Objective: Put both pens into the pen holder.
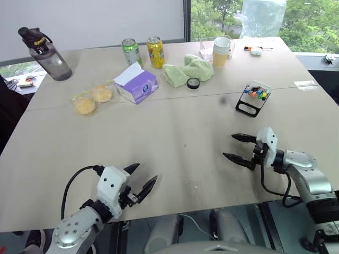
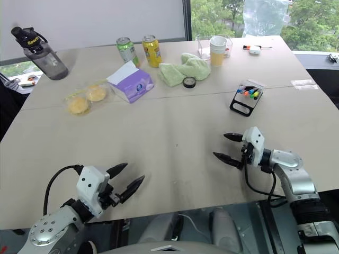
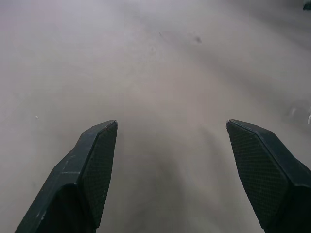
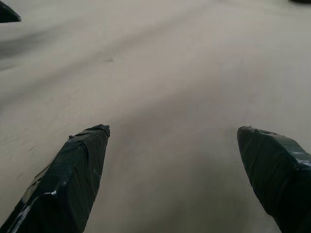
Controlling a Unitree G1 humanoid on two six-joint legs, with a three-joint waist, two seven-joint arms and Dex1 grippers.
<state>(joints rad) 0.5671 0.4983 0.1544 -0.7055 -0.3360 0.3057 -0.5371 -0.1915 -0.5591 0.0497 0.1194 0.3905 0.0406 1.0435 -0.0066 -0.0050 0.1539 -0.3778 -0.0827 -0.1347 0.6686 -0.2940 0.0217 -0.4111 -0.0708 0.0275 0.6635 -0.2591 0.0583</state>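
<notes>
The pen holder (image 1: 253, 98), a small black stand with a clear top, stands on the table's right side, and several coloured caps show in it. I can pick out the pens by those caps. My right gripper (image 1: 228, 145) hovers low over bare table in front of the holder, pointing left, open and empty. Its taped fingers (image 4: 82, 165) stand wide apart over plain tabletop. My left gripper (image 1: 148, 172) is near the table's front edge at the left, open with nothing between its fingers (image 3: 92, 170).
At the back stand a dark water bottle (image 1: 45, 53), a green can (image 1: 131, 51), a yellow can (image 1: 155, 51) and a pale cup (image 1: 222, 51). Bagged buns (image 1: 92, 99), a purple tissue box (image 1: 136, 83), a green cloth (image 1: 188, 70) and a black tape roll (image 1: 193, 83) lie mid-table.
</notes>
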